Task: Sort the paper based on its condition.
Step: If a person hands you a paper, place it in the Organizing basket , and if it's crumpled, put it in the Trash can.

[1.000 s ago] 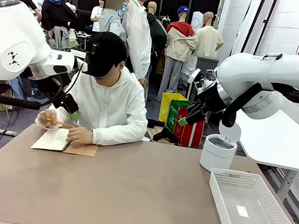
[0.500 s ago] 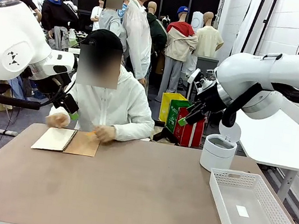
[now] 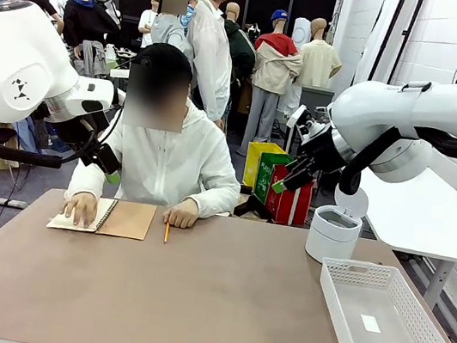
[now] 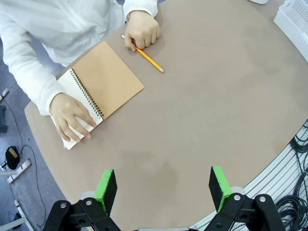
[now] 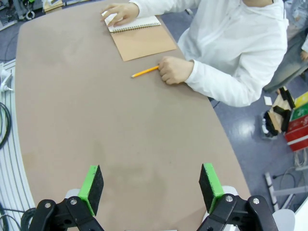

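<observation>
Hanging high over the far left of the table (image 3: pixel 215 309), the left gripper (image 3: pixel 111 175) has the open spiral-bound notebook with a brown card cover (image 3: pixel 127 219) just below and beyond it in the front view. The right gripper (image 3: pixel 281 184) hangs well apart from it, past the person's other elbow. The paper (image 3: pixel 57 219) here is the notebook's white page, bound in and pinned under the person's flat hand (image 3: pixel 81 206). The left arm is plainly the nearer of the 2.

From the left wrist, the 2 green pads (image 4: pixel 107 188) stand spread wide with nothing between them. The page lies ahead and off toward the left pad. Its long axis follows the spiral and slants across the line that joins the pads.

From the right wrist, that gripper's pads (image 5: pixel 91 189) gape just as wide and are empty too. The notebook lies far ahead of them, past the yellow pencil (image 5: pixel 144 71).

Against 0.5 s ago, the pencil has moved with the person's fingers from over the cover to the table beside it. The other hand has flattened onto the page, and both arms have kept their places.
</observation>
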